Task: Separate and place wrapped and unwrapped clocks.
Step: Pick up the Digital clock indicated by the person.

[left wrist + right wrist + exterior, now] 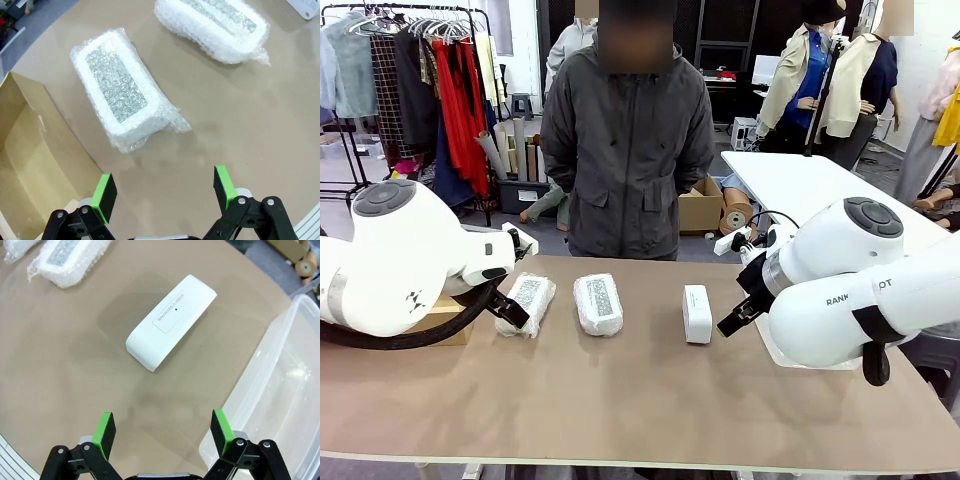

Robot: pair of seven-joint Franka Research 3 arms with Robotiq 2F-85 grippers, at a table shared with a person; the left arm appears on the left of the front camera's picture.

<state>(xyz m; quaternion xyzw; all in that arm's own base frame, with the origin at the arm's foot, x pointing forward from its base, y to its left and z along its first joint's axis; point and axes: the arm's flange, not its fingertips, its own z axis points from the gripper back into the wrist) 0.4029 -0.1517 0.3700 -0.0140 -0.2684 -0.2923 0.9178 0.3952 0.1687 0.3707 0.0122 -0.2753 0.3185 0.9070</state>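
We see the left gripper wide, facing a crinkly wrapped clock; another wrapped clock is cropped. The right gripper, wide, faces the smooth white clock.

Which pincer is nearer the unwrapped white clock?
Right. The right pincer is just short of the unwrapped white clock; the left pincer faces the leftmost wrapped clock, farther off.

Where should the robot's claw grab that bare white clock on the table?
Probably across the middle of the white clock, from straight above, pinching its two long sides. It sits with its long labelled face up, and its narrow width suits the open right gripper better than its length.
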